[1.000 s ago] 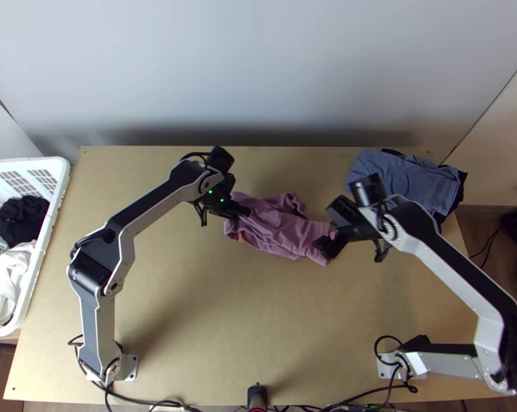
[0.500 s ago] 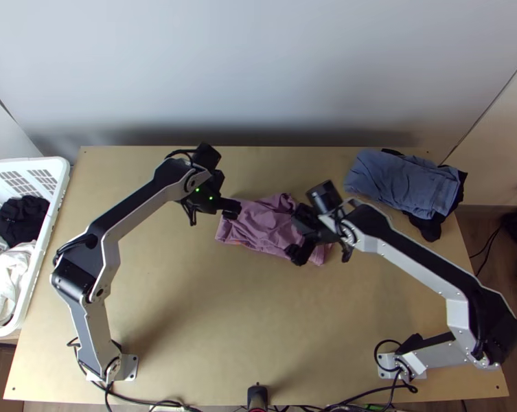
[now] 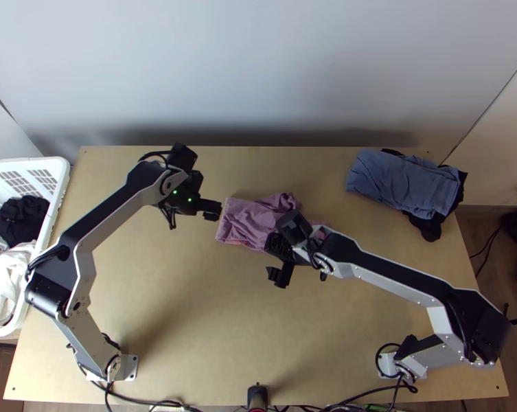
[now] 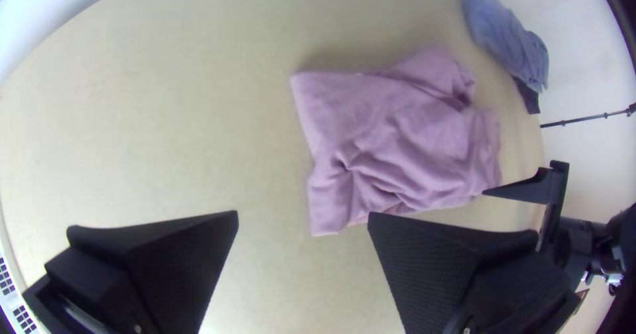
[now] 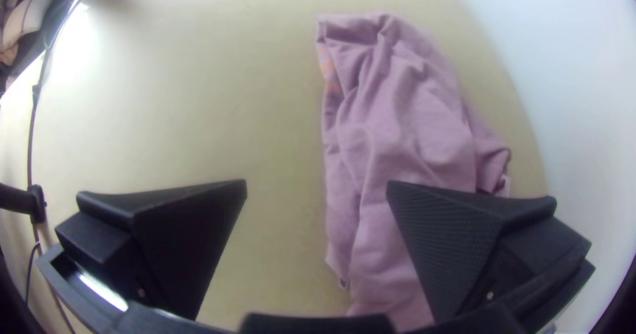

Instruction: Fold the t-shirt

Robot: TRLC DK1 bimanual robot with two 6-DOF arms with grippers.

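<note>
Creased and bunched, the pink-purple t-shirt [image 3: 248, 221] lies mid-table in the top view, its right part under my right gripper. My left gripper [image 3: 212, 209] is just left of the cloth. In the left wrist view my left gripper [image 4: 303, 216] stands open with nothing held, the shirt [image 4: 404, 135] beyond it. My right gripper [image 3: 277, 264] is over the shirt's near edge. My right gripper [image 5: 317, 185] in the right wrist view is open, one finger over the shirt [image 5: 397, 128], the other over bare table; an orange print shows along one edge.
Folded blue cloth [image 3: 402, 182] lies on black cloth [image 3: 426, 226] at the table's far right. A white basket [image 3: 60, 185] holding black and white clothes stands at the left edge. Bare wood [image 3: 189, 309] spreads between the arm bases.
My left gripper has moved left, off the shirt. My right gripper has swung left and nearer, from the shirt's right end to its near edge. The shirt's right end now lies more bunched.
</note>
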